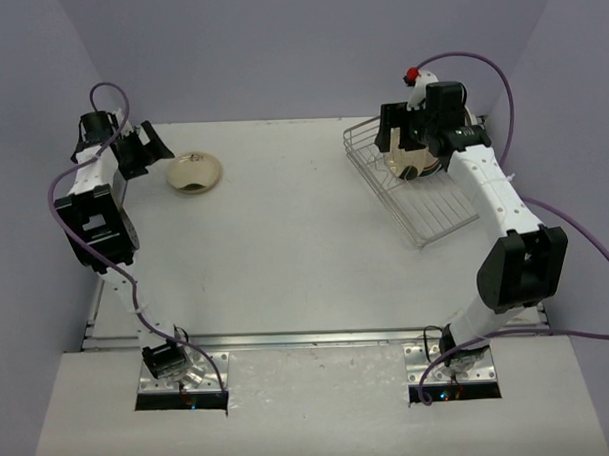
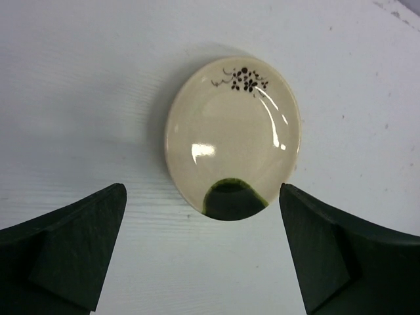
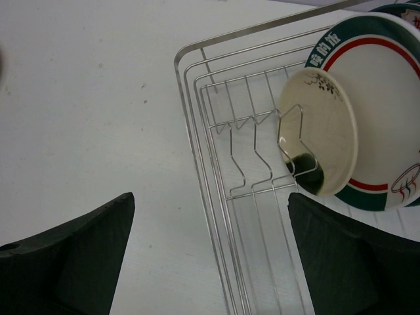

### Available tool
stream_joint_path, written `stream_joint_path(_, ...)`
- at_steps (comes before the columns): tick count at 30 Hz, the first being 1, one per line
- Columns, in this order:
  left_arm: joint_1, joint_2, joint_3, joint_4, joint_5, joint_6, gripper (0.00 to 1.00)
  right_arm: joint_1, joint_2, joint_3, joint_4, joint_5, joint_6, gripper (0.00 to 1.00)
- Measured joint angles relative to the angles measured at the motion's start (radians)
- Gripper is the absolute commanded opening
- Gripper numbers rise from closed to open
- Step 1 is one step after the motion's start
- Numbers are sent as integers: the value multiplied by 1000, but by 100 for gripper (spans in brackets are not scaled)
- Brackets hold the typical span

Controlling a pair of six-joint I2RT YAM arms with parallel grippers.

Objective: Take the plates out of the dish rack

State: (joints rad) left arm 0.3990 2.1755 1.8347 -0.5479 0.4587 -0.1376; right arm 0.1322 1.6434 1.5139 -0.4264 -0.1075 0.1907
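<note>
A small cream plate [image 1: 194,172] with a dark green patch lies flat on the table at the far left; it also shows in the left wrist view [image 2: 233,147]. My left gripper [image 1: 142,151] [image 2: 203,249] is open and empty, just beside it. The silver wire dish rack [image 1: 424,209] [image 3: 216,151] stands at the far right. In it stand a small cream plate [image 3: 321,141] and, behind it, a larger white plate with a dark green rim [image 3: 387,98]. My right gripper [image 1: 409,134] [image 3: 210,256] is open above the rack's edge, empty.
The table's far edge meets the purple back wall behind the rack. The rack's left rim [image 3: 190,164] runs between my right fingers. The arm bases sit on the metal strip [image 1: 288,339] at the near edge.
</note>
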Motion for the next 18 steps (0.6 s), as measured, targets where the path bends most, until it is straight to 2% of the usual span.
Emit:
stream_joint_path(2, -20, -92, -26, 14, -90, 53, 100, -6, 20, 23, 2, 27, -21, 97)
stream_joint_path(6, -137, -375, -169, 96, -287, 186, 100, -30, 97, 79, 6, 69, -71, 81)
stream_joint_path(9, -257, -553, -258, 169, -354, 263, 100, -60, 166, 113, 7, 88, -105, 70)
stream_joint_path(13, -362, -691, -375, 246, -431, 336, 100, -107, 251, 152, -2, 98, -146, 63)
stream_joint_path(18, -430, -733, -518, 270, -526, 395, 100, -154, 321, 192, -3, 98, -211, 57)
